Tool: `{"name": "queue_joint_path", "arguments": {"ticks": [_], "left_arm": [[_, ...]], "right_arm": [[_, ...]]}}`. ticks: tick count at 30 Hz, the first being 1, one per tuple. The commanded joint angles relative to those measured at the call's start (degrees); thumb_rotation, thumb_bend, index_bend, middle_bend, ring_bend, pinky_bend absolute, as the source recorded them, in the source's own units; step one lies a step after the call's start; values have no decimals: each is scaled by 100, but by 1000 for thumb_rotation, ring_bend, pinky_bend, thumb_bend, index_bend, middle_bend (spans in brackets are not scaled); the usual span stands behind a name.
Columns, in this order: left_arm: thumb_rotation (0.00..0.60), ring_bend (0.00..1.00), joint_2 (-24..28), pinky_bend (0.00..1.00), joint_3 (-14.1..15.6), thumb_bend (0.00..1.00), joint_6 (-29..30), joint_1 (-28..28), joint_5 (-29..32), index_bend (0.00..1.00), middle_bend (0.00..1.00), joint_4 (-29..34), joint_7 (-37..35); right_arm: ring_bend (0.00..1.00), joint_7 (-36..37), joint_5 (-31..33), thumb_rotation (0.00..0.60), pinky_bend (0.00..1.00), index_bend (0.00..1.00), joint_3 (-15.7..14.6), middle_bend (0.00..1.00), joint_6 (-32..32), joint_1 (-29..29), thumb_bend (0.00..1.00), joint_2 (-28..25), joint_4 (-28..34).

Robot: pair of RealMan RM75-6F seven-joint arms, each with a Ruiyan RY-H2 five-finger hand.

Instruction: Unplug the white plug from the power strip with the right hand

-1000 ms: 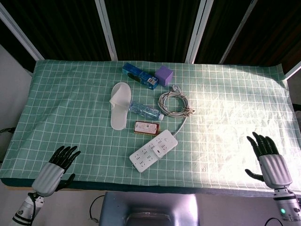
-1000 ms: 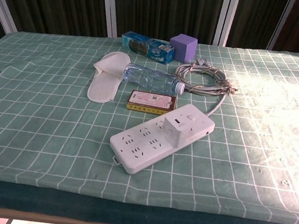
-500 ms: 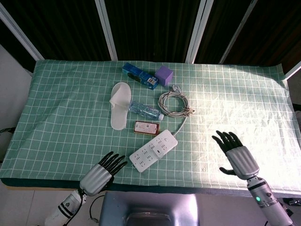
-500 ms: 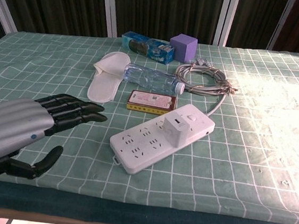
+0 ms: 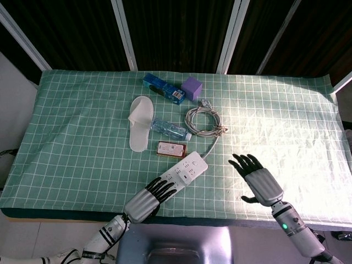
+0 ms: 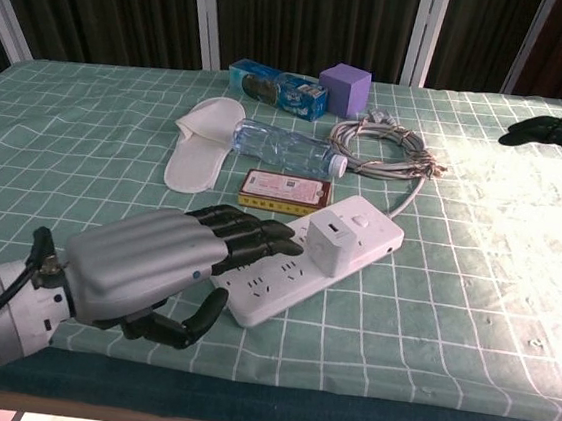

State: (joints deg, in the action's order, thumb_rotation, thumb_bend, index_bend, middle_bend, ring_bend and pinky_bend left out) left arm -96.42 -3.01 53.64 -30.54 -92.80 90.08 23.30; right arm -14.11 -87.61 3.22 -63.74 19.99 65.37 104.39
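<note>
1. Centrally, the white plug (image 6: 329, 245) stands seated in the power strip (image 6: 300, 264), toward the strip's far end, next to its switch; nothing touches the plug.
2. The strip lies diagonally on the green checked tablecloth (image 5: 77, 126), near the front edge of the table, and its grey cable (image 5: 205, 121) runs back from its far end to a loose coil.
3. The left hand (image 6: 160, 258) lies palm down over the near end of the strip, its dark fingers (image 6: 248, 233) stretched out side by side across the sockets, with the tips just short of the plug. Whether the fingers press on the strip cannot be told. It holds nothing.
4. The right hand (image 5: 256, 179) is off to the right of the strip, well apart from the plug, above the sunlit part of the cloth. Its fingers are spread and extended, the thumb held out to the side, and it holds nothing.
5. Just behind the strip lies a flat brown packet (image 5: 171, 148), and beyond that a clear water bottle (image 5: 170, 129) on its side.
6. A white slipper (image 5: 139, 122) lies left of the bottle.
7. At the back are a blue packet (image 5: 163, 88) and a purple cube (image 5: 192, 88).
</note>
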Motion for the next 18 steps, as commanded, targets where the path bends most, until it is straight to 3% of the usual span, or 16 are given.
{"name": "queue_joint_path", "arguments": {"ticks": [1,18], "left_arm": [[535,0,-170,29,-67,767,-59,-120,121,0,0,-220,-74],[548,0,-566,25,67,729,-70,-344,528,0,0,-767,-28]], "right_arm": [[0,-80,69,600,0,0,4,0,88,71,111,39,15],[0,-622,522,600,0,0,-1,0,411,402,111,365,42]]}}
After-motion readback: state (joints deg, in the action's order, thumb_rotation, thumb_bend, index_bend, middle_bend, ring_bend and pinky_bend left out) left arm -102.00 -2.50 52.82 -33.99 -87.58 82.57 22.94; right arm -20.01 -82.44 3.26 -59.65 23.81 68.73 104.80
